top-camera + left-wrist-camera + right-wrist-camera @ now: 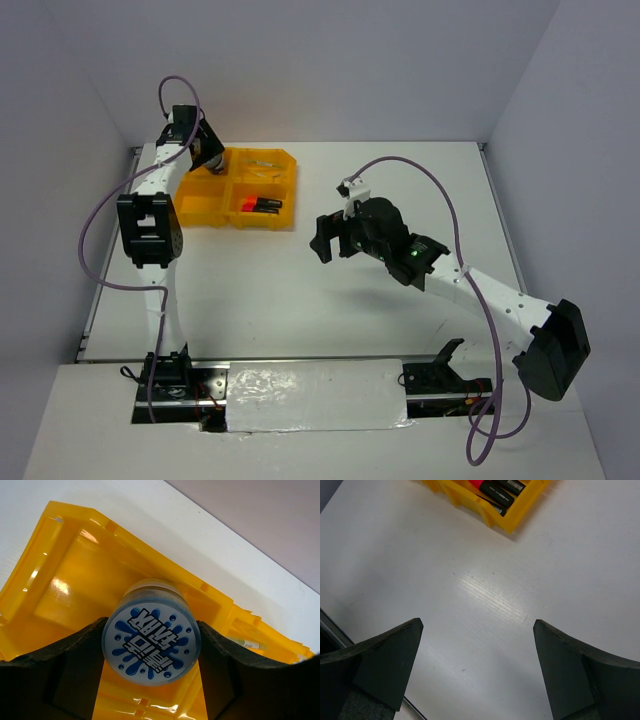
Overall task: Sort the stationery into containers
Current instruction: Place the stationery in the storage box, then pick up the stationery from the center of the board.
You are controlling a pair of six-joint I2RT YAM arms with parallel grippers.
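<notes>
Your left gripper (150, 652) gripped the round grey-blue roll (152, 640) above a compartment of the orange-yellow tray (65, 560) | your right gripper (477, 625) hung wide open, holding nothing, over the tabletop (485, 580) near the black markers (495, 492)

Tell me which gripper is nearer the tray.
Left. The left gripper is over the tray's far-left corner, holding a roll. The right gripper hangs open over the table to the tray's right, apart from it.
</notes>
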